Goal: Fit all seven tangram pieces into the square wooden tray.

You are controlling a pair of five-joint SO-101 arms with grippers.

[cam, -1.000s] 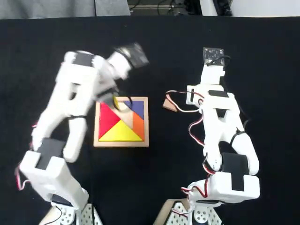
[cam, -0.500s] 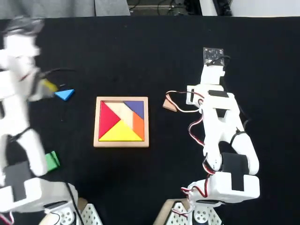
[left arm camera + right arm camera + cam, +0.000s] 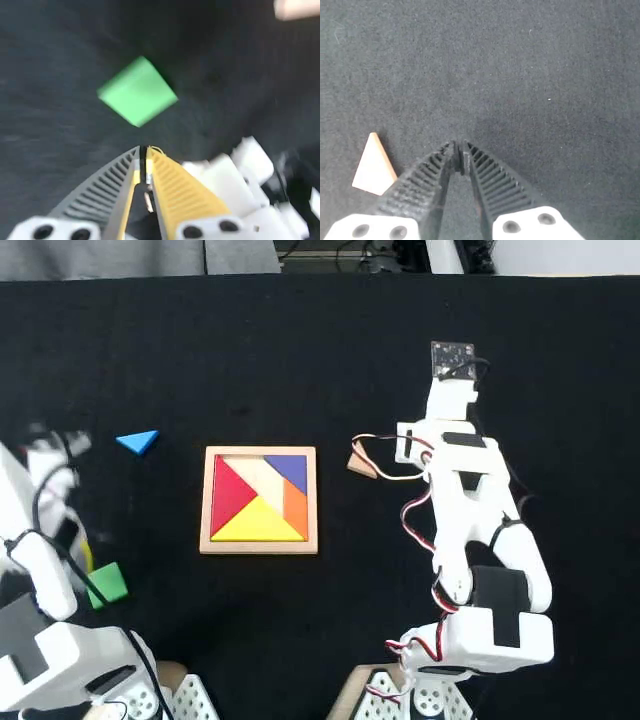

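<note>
Now, left hand (image 3: 144,150) together near green piece (image 3: 137,91), right hand (image 3: 458,149) together near tan triangle (image 3: 372,167).

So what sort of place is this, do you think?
Probably a robotics lab bench: two white arms at a black-covered table, a wooden tangram tray between them, cables behind.
</note>
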